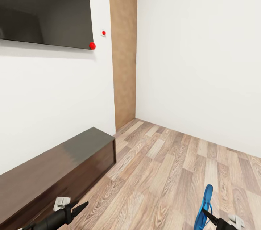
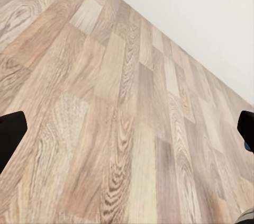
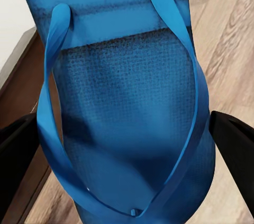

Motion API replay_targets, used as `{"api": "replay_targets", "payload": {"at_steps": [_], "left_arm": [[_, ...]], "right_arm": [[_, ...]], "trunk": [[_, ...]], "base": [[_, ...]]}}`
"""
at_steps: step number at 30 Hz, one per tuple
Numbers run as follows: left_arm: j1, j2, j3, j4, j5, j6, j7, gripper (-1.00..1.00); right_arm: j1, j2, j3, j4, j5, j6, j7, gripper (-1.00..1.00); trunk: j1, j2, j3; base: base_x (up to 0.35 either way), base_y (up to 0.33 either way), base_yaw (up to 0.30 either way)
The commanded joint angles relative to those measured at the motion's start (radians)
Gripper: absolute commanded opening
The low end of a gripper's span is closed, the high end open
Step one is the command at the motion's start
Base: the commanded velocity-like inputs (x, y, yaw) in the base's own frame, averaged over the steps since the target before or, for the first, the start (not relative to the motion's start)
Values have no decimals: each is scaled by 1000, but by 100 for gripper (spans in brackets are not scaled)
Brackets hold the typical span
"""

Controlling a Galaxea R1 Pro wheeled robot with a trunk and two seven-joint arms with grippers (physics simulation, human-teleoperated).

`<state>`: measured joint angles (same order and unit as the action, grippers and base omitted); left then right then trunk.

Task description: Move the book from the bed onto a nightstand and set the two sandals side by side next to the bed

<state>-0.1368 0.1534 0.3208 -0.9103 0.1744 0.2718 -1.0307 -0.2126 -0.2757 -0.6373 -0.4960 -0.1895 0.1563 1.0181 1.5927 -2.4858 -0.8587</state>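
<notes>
Head view, going left to right: TV [image 1: 43, 5] on the wall, a long low cabinet [image 1: 54, 172] under it, a brown door [image 1: 123, 49] in the corner, then bare plank floor [image 1: 170, 164]. Left claw [image 1: 78, 209] hangs low by the cabinet, and its wrist cam shows both fingertips [image 2: 11, 135] way out at the frame edges with nothing between them but floor, so it's wide and empty.

Right claw [image 1: 212, 218] has a blue sandal [image 1: 203, 206] pinched near one end, sole standing up on edge off the floor. On the right wrist cam the sandal [image 3: 127, 113] sits between the two dark fingers [image 3: 18, 155], straps meeting close to the grip.

Handling-wise I'd guess it's light foam: bendy, a bit grippy with that textured footbed, not fragile at all. The free end may flop. Gripping across the sole edges looks steadier than grabbing a thin strap. Bed, book and the other sandal aren't visible here.
</notes>
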Motion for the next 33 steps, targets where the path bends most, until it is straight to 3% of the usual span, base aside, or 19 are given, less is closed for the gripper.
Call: {"api": "replay_targets", "payload": {"at_steps": [1, 33], "left_arm": [[0, 0, 0, 0, 5, 10, -3, 100], [-1, -1, 0, 1, 5, 9, -1, 100]], "right_arm": [[-1, 0, -2, 1, -5, 11, 5, -100], [-1, 1, 0, 1, -5, 11, 5, -100]], "trunk": [[-4, 7, 2], [-127, 231, 102]], "base": [[0, 0, 0], [0, 0, 0]]}}
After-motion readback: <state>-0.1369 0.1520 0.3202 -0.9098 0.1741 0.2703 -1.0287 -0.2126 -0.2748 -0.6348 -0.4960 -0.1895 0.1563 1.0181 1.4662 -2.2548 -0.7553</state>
